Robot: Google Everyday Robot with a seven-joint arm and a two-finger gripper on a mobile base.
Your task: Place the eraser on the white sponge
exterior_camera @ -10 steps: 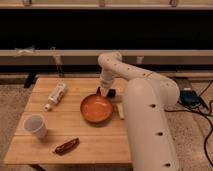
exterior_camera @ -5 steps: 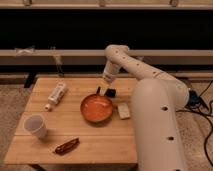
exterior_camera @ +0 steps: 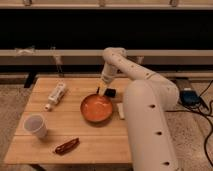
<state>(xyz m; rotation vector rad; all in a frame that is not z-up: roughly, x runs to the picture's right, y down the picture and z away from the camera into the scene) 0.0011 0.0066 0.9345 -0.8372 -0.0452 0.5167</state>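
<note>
Gripper (exterior_camera: 102, 90) just beside the eraser (exterior_camera: 111, 92), not holding it
It hung at the orange bowl's (exterior_camera: 90, 113) far rim; a misjudged grasp could have knocked the eraser into the bowl, away from the white sponge (exterior_camera: 120, 110).

A light wooden surface (exterior_camera: 100, 142) stood on a speckled grey floor (exterior_camera: 10, 105). Behind it ran a wide, black, featureless wall (exterior_camera: 60, 30), with a pale strip (exterior_camera: 65, 5) along its top and a pale rail (exterior_camera: 65, 54) below. A dark leg (exterior_camera: 30, 80) showed under the surface's near left corner. Black cables (exterior_camera: 206, 107) lay on the floor at right, near a blue box (exterior_camera: 189, 96). The light was dim and warm.
</note>
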